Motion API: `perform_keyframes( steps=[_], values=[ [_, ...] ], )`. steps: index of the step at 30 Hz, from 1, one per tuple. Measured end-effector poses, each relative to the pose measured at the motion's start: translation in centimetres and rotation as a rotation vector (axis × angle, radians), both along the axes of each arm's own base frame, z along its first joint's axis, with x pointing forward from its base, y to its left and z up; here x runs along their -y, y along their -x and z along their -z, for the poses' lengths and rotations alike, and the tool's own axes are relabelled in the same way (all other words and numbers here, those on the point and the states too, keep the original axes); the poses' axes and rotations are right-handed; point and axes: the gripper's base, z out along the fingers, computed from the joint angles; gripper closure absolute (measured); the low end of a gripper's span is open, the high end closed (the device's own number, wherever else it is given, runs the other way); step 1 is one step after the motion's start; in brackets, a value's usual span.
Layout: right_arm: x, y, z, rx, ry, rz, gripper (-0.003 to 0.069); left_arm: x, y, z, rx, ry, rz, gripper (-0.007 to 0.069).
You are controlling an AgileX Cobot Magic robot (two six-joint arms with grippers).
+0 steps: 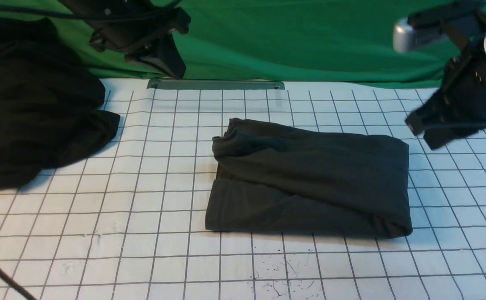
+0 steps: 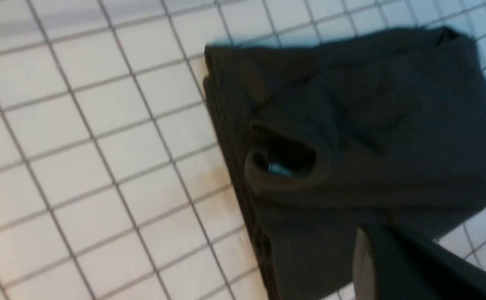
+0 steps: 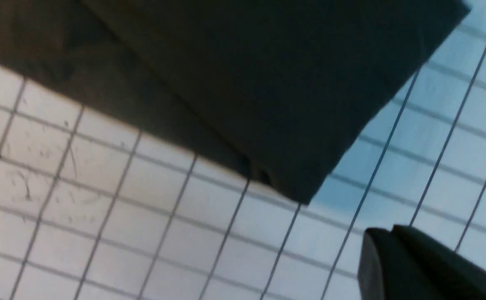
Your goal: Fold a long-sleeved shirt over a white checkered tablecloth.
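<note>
Though creased, long-sleeved shirt (image 1: 309, 179) atop tablecloth (image 1: 101, 250)

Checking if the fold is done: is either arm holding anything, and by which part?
Nothing is held: both arms' jaws are shut, clear of the shirt lying folded on the tablecloth.

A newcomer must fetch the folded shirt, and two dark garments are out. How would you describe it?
Look at the middle of the white checkered tablecloth. The long-sleeved shirt lies there as a neat charcoal rectangle, a sleeve's cuff at its left end. The garment at far left is a deeper black, shapeless heap.
</note>
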Motion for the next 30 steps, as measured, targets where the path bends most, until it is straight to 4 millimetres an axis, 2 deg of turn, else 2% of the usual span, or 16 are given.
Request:
perform_keyframes(
  steps=[1, 3, 4, 8, 9, 10, 13, 15, 18, 22, 26, 30],
  values=[
    [0.2, 0.6, 1.4, -0.041, 0.014, 0.001, 0.0656, 0.2, 1.0, 0.8, -0.039, -0.012, 0.012, 0.0623],
    [0.3, 0.9, 2.8, -0.069, 0.016, 0.002, 0.0654, 0.4, 1.8, 1.3, -0.063, -0.017, 0.020, 0.0622],
    [0.4, 1.7, 5.8, -0.120, 0.004, 0.009, 0.0628, 0.9, 3.4, 3.8, -0.165, -0.031, 0.046, 0.0620],
    [0.5, 2.8, 9.0, -0.162, -0.013, 0.022, 0.0547, 1.6, 4.6, 6.9, -0.262, -0.045, 0.061, 0.0594],
    [0.6, 3.2, 10.2, -0.165, -0.024, 0.041, 0.0459, 2.0, 5.2, 8.8, -0.294, -0.054, 0.052, 0.0564],
    [0.7, 3.5, 10.9, -0.168, -0.029, 0.061, 0.0405, 2.2, 5.4, 9.5, -0.301, -0.057, 0.043, 0.0540],
    [0.7, 3.6, 11.9, -0.146, -0.046, 0.089, 0.0275, 2.9, 5.7, 11.2, -0.302, -0.060, 0.019, 0.0440],
    [0.6, 3.4, 12.0, -0.123, -0.058, 0.094, 0.0244, 3.4, 5.6, 12.0, -0.295, -0.063, 0.019, 0.0386],
    [0.4, 2.6, 12.3, -0.070, -0.079, 0.104, 0.0228, 4.3, 5.1, 13.5, -0.294, -0.057, 0.013, 0.0280],
    [0.3, 1.7, 13.5, -0.048, -0.062, 0.099, 0.0242, 4.9, 4.3, 15.8, -0.332, -0.018, -0.025, 0.0194],
    [0.1, 1.0, 15.1, -0.056, -0.051, 0.116, 0.0258, 5.3, 3.8, 16.9, -0.346, 0.014, -0.056, 0.0177],
    [0.0, 0.4, 16.2, -0.056, -0.051, 0.122, 0.0260, 5.5, 3.6, 17.3, -0.352, 0.033, -0.065, 0.0208]
  ],
)
